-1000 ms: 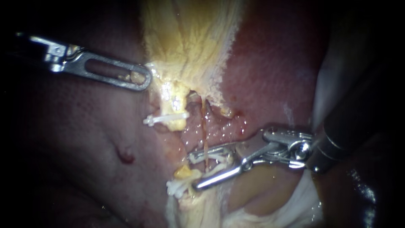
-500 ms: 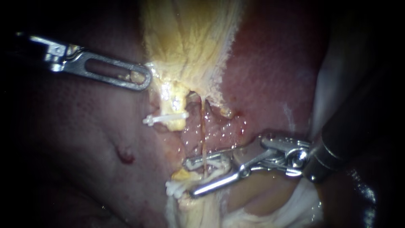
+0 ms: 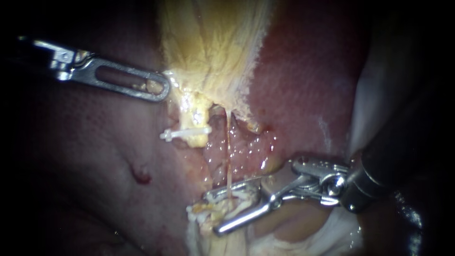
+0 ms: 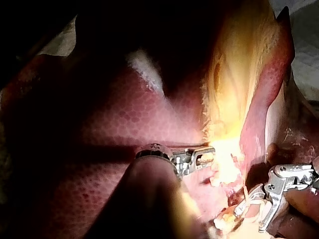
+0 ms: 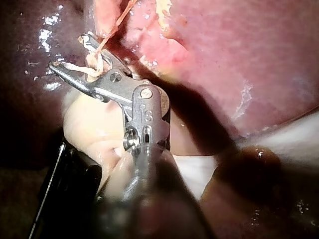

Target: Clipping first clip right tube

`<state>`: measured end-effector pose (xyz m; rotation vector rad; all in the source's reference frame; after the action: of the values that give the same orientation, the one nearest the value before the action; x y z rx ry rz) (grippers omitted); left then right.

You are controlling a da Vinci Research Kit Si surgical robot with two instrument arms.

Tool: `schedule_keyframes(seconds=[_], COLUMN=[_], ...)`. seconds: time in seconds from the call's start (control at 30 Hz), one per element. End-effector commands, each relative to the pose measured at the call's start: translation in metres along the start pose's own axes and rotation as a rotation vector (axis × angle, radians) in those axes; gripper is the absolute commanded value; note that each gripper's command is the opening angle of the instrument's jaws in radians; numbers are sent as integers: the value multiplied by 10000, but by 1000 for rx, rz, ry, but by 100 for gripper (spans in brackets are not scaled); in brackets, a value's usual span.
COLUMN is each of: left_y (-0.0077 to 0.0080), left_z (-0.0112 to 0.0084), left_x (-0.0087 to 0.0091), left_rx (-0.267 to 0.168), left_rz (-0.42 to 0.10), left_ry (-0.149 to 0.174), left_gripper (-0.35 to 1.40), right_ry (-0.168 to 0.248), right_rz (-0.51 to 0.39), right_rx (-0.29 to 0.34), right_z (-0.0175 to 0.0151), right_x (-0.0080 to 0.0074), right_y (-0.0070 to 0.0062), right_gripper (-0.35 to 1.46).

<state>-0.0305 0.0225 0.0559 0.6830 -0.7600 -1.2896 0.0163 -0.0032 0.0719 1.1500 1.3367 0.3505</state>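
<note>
The thin right tube (image 3: 228, 147) runs down from the yellow gallbladder (image 3: 213, 47). My right instrument (image 3: 212, 213) straddles its lower end. Its jaws stand wide apart, one on each side of the tube, and carry a white clip (image 3: 239, 190). The right wrist view shows that clip (image 5: 92, 69) looped between the jaws of the right instrument (image 5: 67, 51), with the tube (image 5: 117, 20) passing through. My left instrument (image 3: 163, 90) is shut on the gallbladder's edge; its jaws (image 4: 207, 155) reach into bright tissue. Another white clip (image 3: 186, 133) sits on the left tube.
Red liver (image 3: 303, 80) lies right of the gallbladder and darker liver (image 3: 85, 156) to the left, with a small red spot (image 3: 141, 176). A further white clip (image 3: 195, 209) lies on a yellow stump below the right jaws. Pale tissue (image 3: 341, 232) shows under the right shaft.
My right instrument has slid down and slightly left along the thin tube, its jaws staying wide apart. The left instrument has not moved.
</note>
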Motion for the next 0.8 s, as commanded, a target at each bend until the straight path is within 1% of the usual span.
schedule_keyframes(seconds=[0.03, 0.13, 0.3, 0.43, 0.53, 0.8], left_y=[0, 0, 0, 1, 1, 1], left_z=[0, 0, -1, -1, 0, 0], left_x=[0, 0, 0, 0, 0, 0], left_rx=[0, 0, 0, 0, 0, 0], left_rz=[0, 0, 0, 0, 0, 0], left_ry=[0, 0, 0, 0, 0, 0], left_gripper=[-35, -35, -35, -35, -35, -35], right_ry=[3, 5, 10, 22, 23, 22], right_rz=[-1, 0, 0, 2, 4, 4], right_rx=[1, 5, 10, 18, 20, 21], right_z=[0, 2, 2, 0, -2, -6], right_x=[1, 3, 5, 10, 13, 12], right_y=[-2, -6, -10, -13, -14, -13], right_gripper=[46, 46, 46, 46, 45, 38])
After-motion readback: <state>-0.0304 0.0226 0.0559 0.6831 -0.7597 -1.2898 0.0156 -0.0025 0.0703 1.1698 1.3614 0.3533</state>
